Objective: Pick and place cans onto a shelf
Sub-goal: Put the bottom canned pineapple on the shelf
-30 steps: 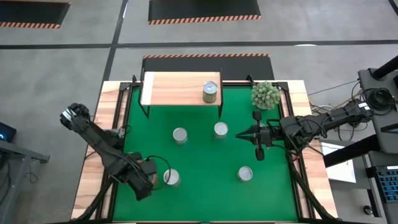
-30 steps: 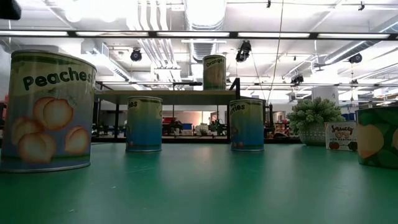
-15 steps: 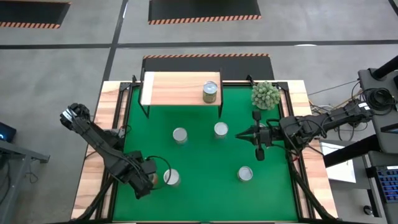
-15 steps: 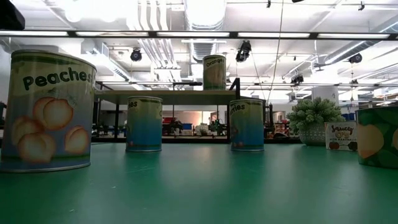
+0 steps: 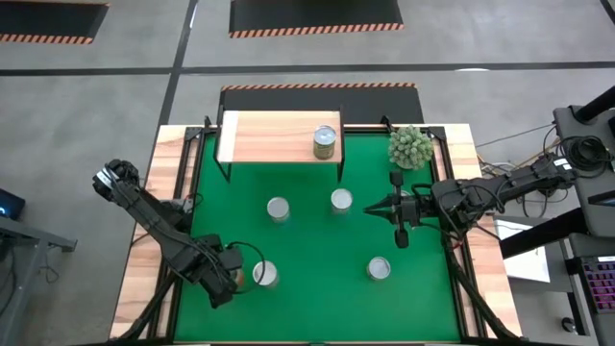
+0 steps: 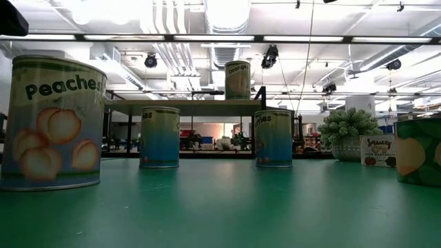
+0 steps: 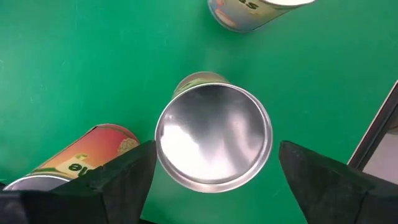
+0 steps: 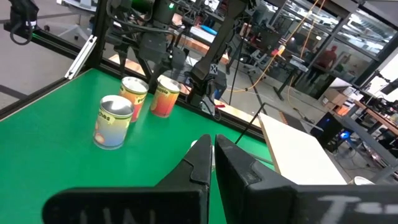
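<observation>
One can (image 5: 325,142) stands on the light-wood shelf (image 5: 269,137) at the far side of the green mat. Other cans stand on the mat: two mid-table (image 5: 278,209) (image 5: 341,200), one near right (image 5: 379,268), and a peach-labelled can (image 5: 264,275) near left. My left gripper (image 7: 216,149) is open over the silvery top of another can left of that one, one finger on either side and not touching it. My right gripper (image 8: 212,146) is shut and holds nothing, just right of the mid-table can (image 5: 341,200).
A fuzzy pale-green ball plant (image 5: 410,147) stands at the far right corner by the shelf's leg. An orange-labelled can (image 7: 81,162) shows close beside my left gripper. Wooden strips (image 5: 144,250) border the mat. Bare mat lies in the middle near the front.
</observation>
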